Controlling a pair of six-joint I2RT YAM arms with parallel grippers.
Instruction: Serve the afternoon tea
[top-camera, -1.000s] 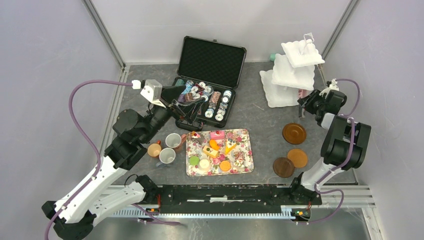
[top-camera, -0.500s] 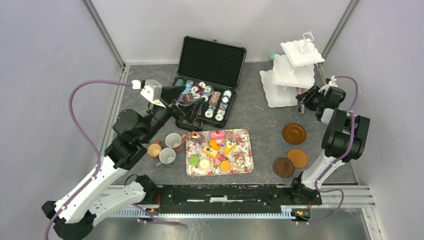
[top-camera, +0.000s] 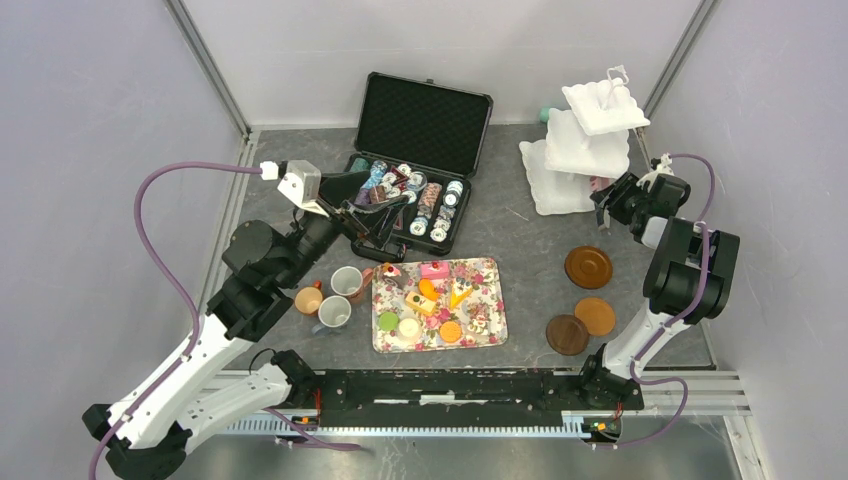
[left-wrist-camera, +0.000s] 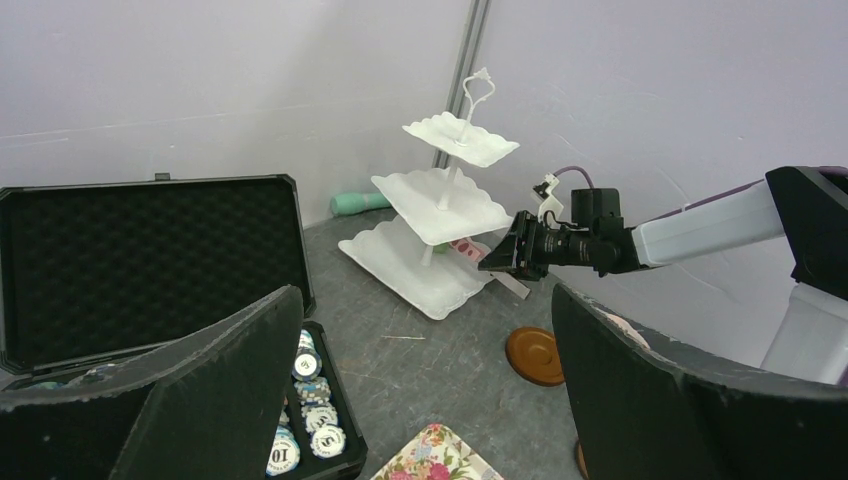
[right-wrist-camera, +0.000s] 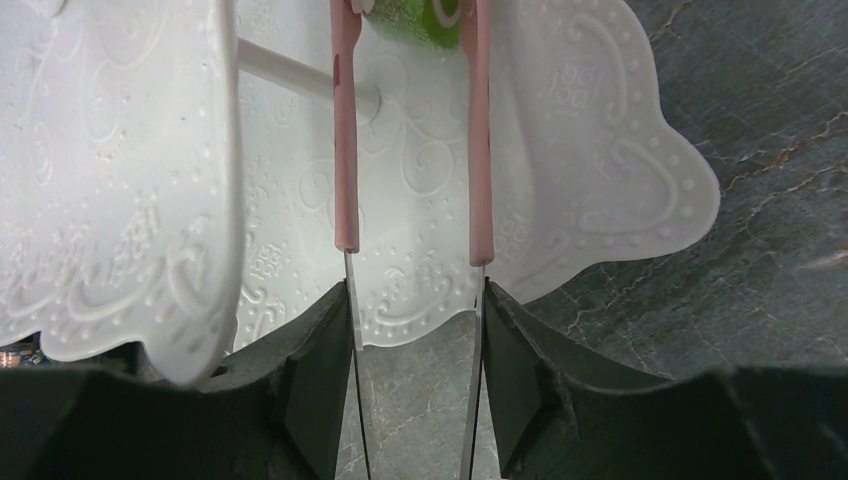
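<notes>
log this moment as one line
right pincer: holding tongs | tongs: green macaron between tips, over bottom tier of stand | left pincer: open, empty, above chip case

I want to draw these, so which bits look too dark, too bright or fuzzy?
Left wrist view: the left hand is dark with little detail, the cake stand sharp. Right wrist view: the stand is bright, its swirls clear, the pink tongs crisp. Top view: even light, faint shadows.
</notes>
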